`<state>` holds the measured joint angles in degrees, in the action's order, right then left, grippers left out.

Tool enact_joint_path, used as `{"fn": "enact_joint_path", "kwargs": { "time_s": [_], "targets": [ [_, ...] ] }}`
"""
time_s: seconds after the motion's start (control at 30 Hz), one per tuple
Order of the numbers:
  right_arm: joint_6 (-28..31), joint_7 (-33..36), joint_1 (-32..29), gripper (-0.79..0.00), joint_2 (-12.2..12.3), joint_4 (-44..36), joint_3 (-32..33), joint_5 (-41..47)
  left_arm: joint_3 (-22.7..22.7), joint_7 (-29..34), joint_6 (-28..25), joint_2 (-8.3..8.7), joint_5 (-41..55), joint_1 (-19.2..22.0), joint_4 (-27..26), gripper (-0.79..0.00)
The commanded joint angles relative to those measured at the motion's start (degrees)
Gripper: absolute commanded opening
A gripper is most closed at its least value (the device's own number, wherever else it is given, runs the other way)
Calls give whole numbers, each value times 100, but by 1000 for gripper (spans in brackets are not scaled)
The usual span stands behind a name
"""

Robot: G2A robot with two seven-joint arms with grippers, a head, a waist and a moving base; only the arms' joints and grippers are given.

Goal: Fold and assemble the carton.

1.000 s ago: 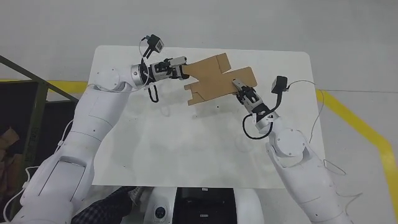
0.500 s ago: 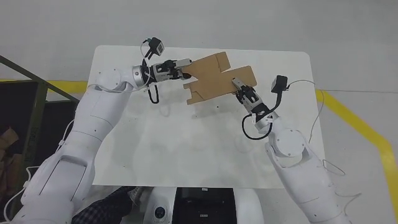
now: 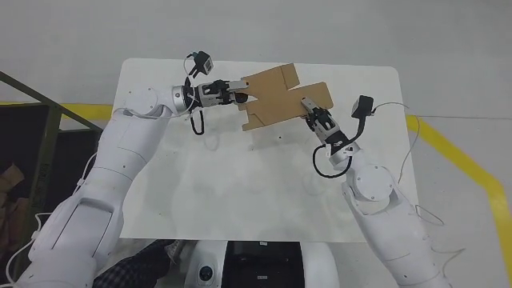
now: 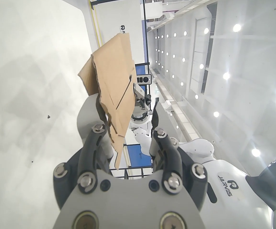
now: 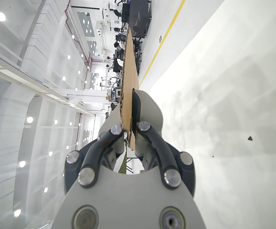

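Two grippers met the flat carton [image 3: 280,96] held over the table [image 3: 176,192]: right gripper [image 5: 128,110] pinched tight on one edge, left gripper [image 4: 126,110] gaping around the opposite edge; light, stiff cardboard, probably best gripped near edges, off the creases.

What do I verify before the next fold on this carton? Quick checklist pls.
1. Right claw clamped on the carton: ok, its jaws are shut on the cardboard edge.
2. Left claw gripping the carton: not ok, its jaws are open. The carton edge sits between them and rests against one finger only.
3. Carton lifted off the table: ok, it appears to be held above the surface.
4. Carton erected: not ok, it is mostly flat and no box shape has formed.
5. Which crease line sits at the left claw: cannot tell.
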<state>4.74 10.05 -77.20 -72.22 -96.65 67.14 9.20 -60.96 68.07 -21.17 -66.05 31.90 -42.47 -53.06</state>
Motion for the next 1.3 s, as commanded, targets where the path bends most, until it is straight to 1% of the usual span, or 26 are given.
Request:
{"fn": "enact_joint_path", "kwargs": {
  "time_s": [0.0,0.07,0.13,0.4,0.57,0.63,0.77,0.8,0.9,0.93,0.97,1.0,1.03,1.27],
  "targets": [
    [-4,-6,-6,-785,-6,-3,3,-10,-6,12,4,-4,6,6,16,-517],
    [-13,-6,-16,-785,-13,-7,2,-4,-9,10,1,-8,2,10,31,-566],
    [-18,-4,-20,-785,-18,-12,6,-8,-5,17,4,-14,7,9,40,-597],
    [16,-15,-37,-785,-35,-41,50,-61,-2,31,41,-32,-6,16,111,-603],
    [43,-48,-54,-785,-49,-68,72,-67,-14,54,69,-38,-4,15,127,-631],
    [54,-54,-60,-785,-54,-78,78,-76,-23,58,72,-38,-5,11,137,-686],
    [65,-44,-73,-785,-64,-94,83,-88,-50,43,108,-41,22,7,155,-773],
    [71,-47,-76,-785,-67,-99,84,-93,-55,54,116,-43,41,3,150,-785],
    [84,-37,-84,-779,-74,-99,81,-116,-73,80,135,-47,92,-7,144,-785],
    [86,-35,-86,-656,-77,-99,82,-119,-75,94,137,-48,95,-7,141,-785],
    [93,-37,-87,-480,-79,-101,86,-123,-79,103,142,-49,106,-9,141,-785],
    [98,-37,-90,-154,-81,-100,87,-127,-83,114,151,-51,124,-13,141,-785],
    [101,-40,-93,0,-85,-101,89,-119,-87,120,154,-52,126,-12,143,-785],
    [27,-56,-104,0,-96,-28,211,25,-156,169,149,-47,189,-28,151,-785]
  ]
}}
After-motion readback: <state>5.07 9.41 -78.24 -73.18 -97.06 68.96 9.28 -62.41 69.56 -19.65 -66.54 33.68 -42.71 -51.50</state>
